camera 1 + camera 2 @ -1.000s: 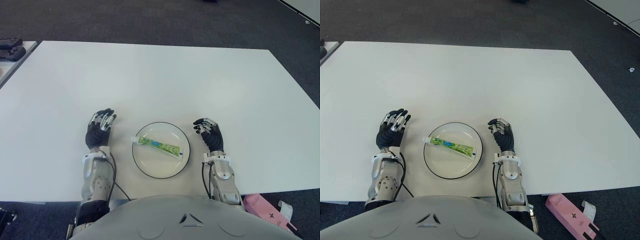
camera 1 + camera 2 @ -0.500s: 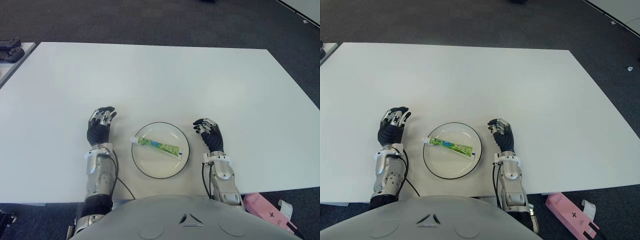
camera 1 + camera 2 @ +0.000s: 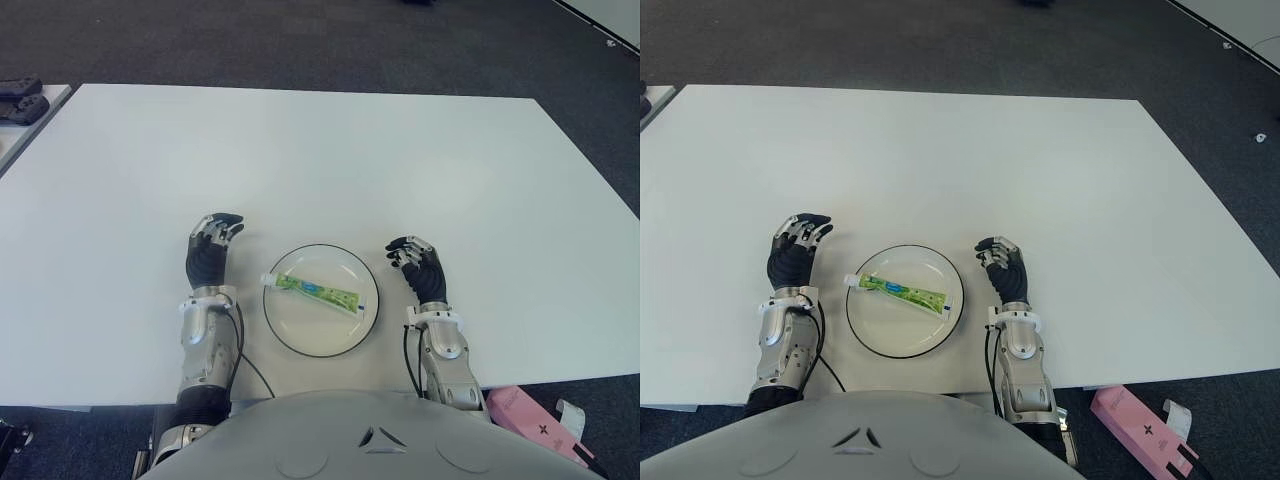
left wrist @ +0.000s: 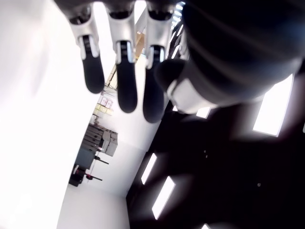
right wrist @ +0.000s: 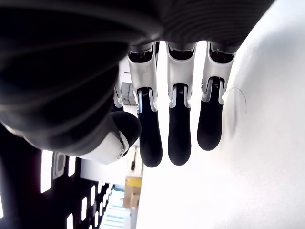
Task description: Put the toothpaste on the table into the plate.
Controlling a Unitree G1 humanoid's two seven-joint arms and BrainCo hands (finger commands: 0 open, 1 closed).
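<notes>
A green and white toothpaste tube (image 3: 320, 292) lies across the white black-rimmed plate (image 3: 300, 333) near the table's front edge, cap toward the left. My left hand (image 3: 209, 255) shows just left of the plate, fingers relaxed and holding nothing; the left wrist view shows its fingers (image 4: 121, 76) empty above the white table. On the plate's right side my right hand (image 3: 419, 266) shows with loosely extended fingers (image 5: 178, 124), also empty.
The white table (image 3: 320, 160) stretches wide behind the plate. A pink box (image 3: 528, 418) lies on the dark floor at the front right. Dark objects (image 3: 20, 95) sit on a neighbouring surface at the far left.
My left hand has shifted to the right, closer to the plate. The right hand, plate and toothpaste have not moved.
</notes>
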